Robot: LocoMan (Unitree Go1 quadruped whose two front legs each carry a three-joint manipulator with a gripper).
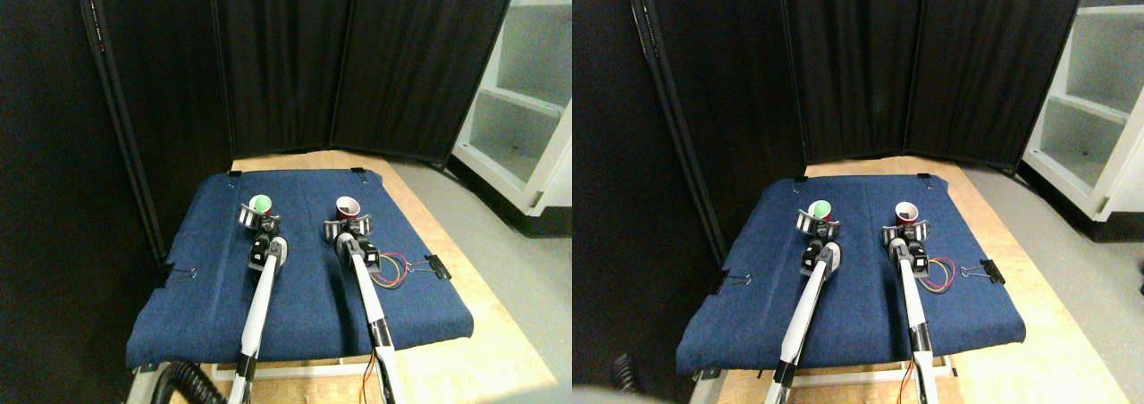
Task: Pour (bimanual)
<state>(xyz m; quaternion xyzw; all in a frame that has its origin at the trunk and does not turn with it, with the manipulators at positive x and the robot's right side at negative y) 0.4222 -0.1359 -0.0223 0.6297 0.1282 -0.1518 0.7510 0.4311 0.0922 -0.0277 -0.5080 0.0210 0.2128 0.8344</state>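
Stereo pair view: black curtain panels (295, 55) close off the back, w/ a white shelf unit (523, 109) at far right. A blue cloth (304, 288) covers the tabletop, pinned at its edges by binder clips (437, 267), prob. to keep it from sliding.

Left gripper (257, 214) sits around the base of a red cup w/ a green ball (260, 204) inside; right gripper (349, 223) sits around an empty-looking red cup (348, 208) w/ white interior. Both cups stand upright, well apart, side by side at mid-cloth. Jaws bracket each cup and look open, though they are small in frame.

Judgement: one cup per arm fits a bimanual pour, ball cup as source, the other as receiver. Neither cup is tilted, so the pour hasn't begun. Loose red/yellow wires (393, 270) lie just beside the right arm; snag risk looks low.
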